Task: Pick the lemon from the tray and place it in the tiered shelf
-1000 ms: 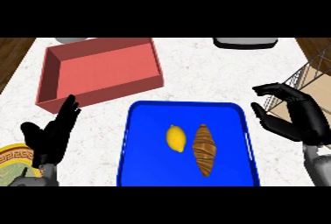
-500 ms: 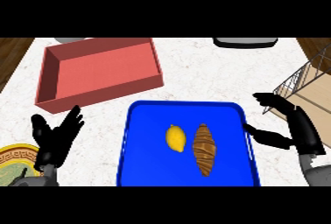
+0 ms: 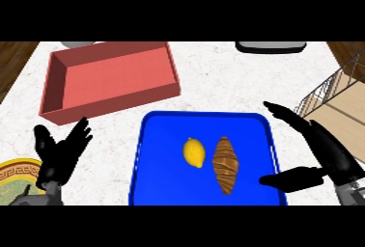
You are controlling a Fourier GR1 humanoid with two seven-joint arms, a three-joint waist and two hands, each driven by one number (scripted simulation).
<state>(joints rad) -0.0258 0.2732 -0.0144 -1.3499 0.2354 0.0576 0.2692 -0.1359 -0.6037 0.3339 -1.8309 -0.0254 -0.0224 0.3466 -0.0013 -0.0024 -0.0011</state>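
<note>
A yellow lemon [image 3: 194,152] lies near the middle of the blue tray [image 3: 164,135], with a brown croissant [image 3: 226,163] just to its right. My right hand [image 3: 324,149] hovers open over the tray's right rim, fingers stretched up and left, thumb low over the tray's lower right corner. It touches neither the lemon nor the croissant. The wire tiered shelf [image 3: 341,96] with wooden boards stands at the right edge, partly cut off. My left hand [image 3: 61,152] rests open left of the tray, fingers up.
A red open box [image 3: 107,79] sits behind the tray at the upper left. A patterned yellow plate [image 3: 14,181] shows at the lower left. Along the back edge stand a grey object [image 3: 271,47] and part of another [image 3: 78,44].
My right hand has dropped lower and moved in over the tray's right rim, fingers spreading out. My left hand has sunk slightly.
</note>
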